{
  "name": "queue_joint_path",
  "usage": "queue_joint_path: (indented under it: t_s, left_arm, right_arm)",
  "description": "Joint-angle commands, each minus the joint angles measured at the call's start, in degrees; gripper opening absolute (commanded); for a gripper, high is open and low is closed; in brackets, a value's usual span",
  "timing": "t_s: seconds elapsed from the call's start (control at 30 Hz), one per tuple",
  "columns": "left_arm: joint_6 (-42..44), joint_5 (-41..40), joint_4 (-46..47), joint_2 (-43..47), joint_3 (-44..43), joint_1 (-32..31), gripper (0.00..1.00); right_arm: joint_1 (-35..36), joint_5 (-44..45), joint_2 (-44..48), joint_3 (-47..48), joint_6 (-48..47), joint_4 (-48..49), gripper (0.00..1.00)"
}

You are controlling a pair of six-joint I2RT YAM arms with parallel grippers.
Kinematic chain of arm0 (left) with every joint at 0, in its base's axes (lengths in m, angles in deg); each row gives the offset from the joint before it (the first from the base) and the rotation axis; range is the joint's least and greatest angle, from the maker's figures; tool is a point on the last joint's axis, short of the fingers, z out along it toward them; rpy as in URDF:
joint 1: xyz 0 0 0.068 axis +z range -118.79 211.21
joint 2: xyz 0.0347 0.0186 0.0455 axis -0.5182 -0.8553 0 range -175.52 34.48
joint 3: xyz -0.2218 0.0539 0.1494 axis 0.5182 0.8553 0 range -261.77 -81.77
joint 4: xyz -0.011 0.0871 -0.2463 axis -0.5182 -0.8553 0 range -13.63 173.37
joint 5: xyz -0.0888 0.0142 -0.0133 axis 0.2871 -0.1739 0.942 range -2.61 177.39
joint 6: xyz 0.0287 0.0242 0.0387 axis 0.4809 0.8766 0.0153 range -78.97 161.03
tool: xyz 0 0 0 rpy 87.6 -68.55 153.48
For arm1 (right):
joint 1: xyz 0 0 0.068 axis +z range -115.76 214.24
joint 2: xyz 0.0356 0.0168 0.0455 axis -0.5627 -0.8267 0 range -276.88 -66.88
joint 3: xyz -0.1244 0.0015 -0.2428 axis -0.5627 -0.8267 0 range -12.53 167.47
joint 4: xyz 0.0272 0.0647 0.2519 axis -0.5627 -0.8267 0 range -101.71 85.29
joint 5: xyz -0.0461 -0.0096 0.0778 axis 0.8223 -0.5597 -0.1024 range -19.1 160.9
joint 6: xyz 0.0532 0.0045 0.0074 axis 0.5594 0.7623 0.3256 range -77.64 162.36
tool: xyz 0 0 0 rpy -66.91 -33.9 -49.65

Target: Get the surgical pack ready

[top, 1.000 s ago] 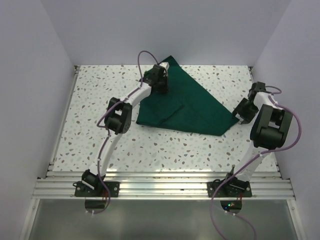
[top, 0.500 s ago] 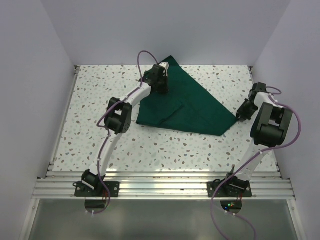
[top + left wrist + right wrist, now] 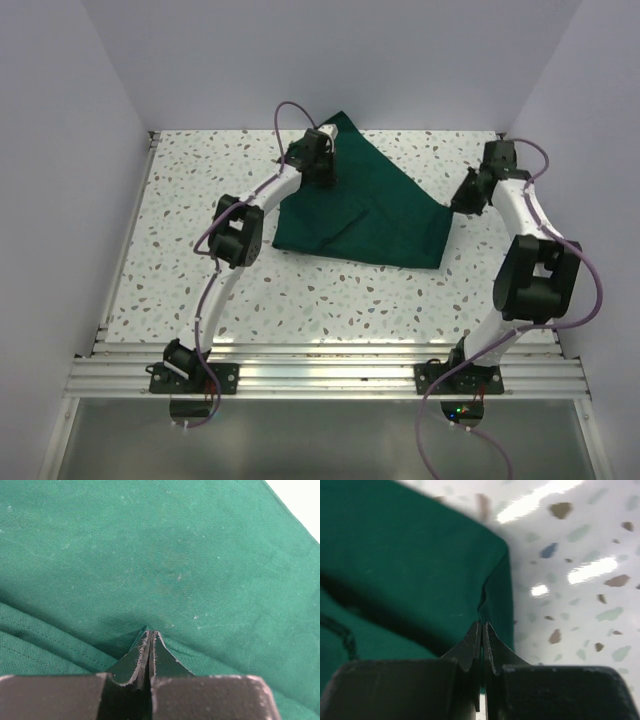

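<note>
looking at this one, the wrapping seems about midway to me. the big dark green cloth [image 3: 370,215] lies on the speckled white tabletop [image 3: 200,200], toward the far middle. it's folded into a rough triangle with its point at the far edge and a doubled flap along the near side.

the left gripper [image 3: 151,636] sits on the far left part of the cloth with its jaws fully together, nipping a little ridge of fabric. the right gripper [image 3: 482,627] is at the cloth's right corner, jaws pressed together too, with a fold of green fabric caught between the tips. that corner looks raised and turned in rather than lying flat.

so some folds are done and both claws have a hold. i'd guess the right side at least needs bringing across toward the left before it's a tidy bundle. nothing else of the pack shows anywhere, and i can't tell whether anything is wrapped inside.
</note>
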Motion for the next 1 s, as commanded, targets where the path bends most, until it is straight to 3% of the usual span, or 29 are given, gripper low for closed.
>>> queue_joint_path:
  t_s: [0.0, 0.47, 0.7, 0.97]
  left_arm:
    - [2.7, -1.2, -3.4, -1.9, 0.3, 0.9, 0.00]
    - [2.2, -0.5, -3.3, -2.3, 0.8, 1.0, 0.00]
    - [1.9, 0.0, -3.1, -2.3, 1.1, 1.0, 0.00]
    - [1.8, 0.2, -3.0, -2.5, 1.2, 1.0, 0.00]
  right_arm:
    - [6.4, -0.6, 5.2, 6.4, 1.4, -1.6, 0.00]
    - [28.6, -2.9, -9.6, 40.3, 7.1, -9.2, 0.00]
    - [34.0, -4.9, -18.5, 53.4, 9.5, -10.3, 0.00]
    - [37.3, -6.9, -24.4, 60.2, 12.9, -9.4, 0.00]
